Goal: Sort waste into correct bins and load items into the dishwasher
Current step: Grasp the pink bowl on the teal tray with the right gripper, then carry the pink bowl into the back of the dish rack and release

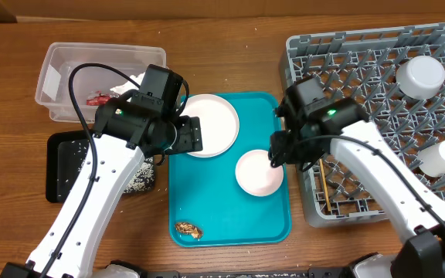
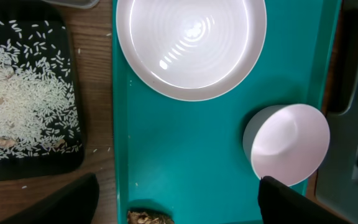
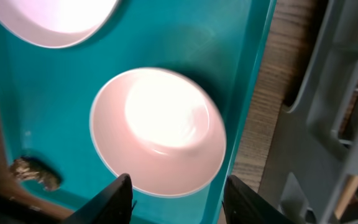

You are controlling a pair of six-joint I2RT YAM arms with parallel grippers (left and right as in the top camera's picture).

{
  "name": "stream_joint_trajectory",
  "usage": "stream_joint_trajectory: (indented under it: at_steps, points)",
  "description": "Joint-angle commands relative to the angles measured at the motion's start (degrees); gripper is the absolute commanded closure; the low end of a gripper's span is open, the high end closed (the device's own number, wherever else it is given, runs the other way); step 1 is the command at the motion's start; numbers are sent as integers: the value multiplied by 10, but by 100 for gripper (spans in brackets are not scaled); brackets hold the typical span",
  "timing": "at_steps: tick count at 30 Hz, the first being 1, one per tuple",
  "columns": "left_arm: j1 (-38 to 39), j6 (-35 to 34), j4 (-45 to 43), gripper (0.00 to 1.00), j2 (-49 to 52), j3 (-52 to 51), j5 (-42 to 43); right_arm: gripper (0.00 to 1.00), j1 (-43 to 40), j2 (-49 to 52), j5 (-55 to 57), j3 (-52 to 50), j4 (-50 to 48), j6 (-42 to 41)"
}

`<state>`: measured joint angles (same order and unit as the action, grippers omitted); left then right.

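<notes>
A round white plate (image 1: 213,123) and a small white bowl (image 1: 259,173) sit on the teal tray (image 1: 230,212). A brown food scrap (image 1: 188,229) lies at the tray's near left corner. My left gripper (image 1: 188,136) hovers open and empty at the plate's left edge; its wrist view shows the plate (image 2: 191,43), bowl (image 2: 288,143) and scrap (image 2: 148,218) between wide fingers (image 2: 176,205). My right gripper (image 1: 278,154) is open and empty over the bowl's right rim (image 3: 160,130), fingers (image 3: 182,202) straddling its near edge. The grey-blue metal bowl is out of view.
The clear tub (image 1: 60,66) at back left holds a red wrapper (image 1: 96,99) and white tissue. The black tray (image 1: 64,166) holds rice grains (image 2: 23,99). The grey dish rack (image 1: 361,85) on the right holds a white cup (image 1: 420,76), another white vessel (image 1: 441,157) and chopsticks (image 1: 324,189).
</notes>
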<state>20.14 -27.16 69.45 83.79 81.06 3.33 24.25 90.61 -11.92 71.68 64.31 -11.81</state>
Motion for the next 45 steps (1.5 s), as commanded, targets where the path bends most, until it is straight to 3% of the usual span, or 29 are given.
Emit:
stream_joint_trajectory:
  at_steps: [1, 13, 15, 19, 27, 30, 36, 41, 45]
  points:
    - [-2, -12, 0, 16, 1, 4, -5, 52, 21, 9, 59, -31, -32, -36]
    - [-2, -11, 2, 15, 1, 4, -6, 63, 31, 106, 80, -76, -73, -95]
    - [-2, -11, 2, 15, 1, 4, -6, 79, 31, 121, 80, -76, -72, -95]
    - [-2, -11, 2, 15, 1, 4, -6, 96, 31, 119, 79, -73, -70, -95]
    - [-2, -11, 2, 15, 1, 4, -6, 96, 19, 28, 103, 7, -26, -97]
    - [-2, -11, 2, 15, 1, 4, -6, 96, 5, -19, 177, 44, -21, -96]
    - [-2, -11, 2, 15, 1, 4, -6, 96, -39, -89, 461, 68, -91, -91]
    - [-2, -11, 2, 15, 1, 4, -6, 96, -101, -85, 682, 66, -184, -90]
    - [-2, -7, 2, 15, 1, 4, -6, 96, -158, -55, 786, 66, -263, -90]
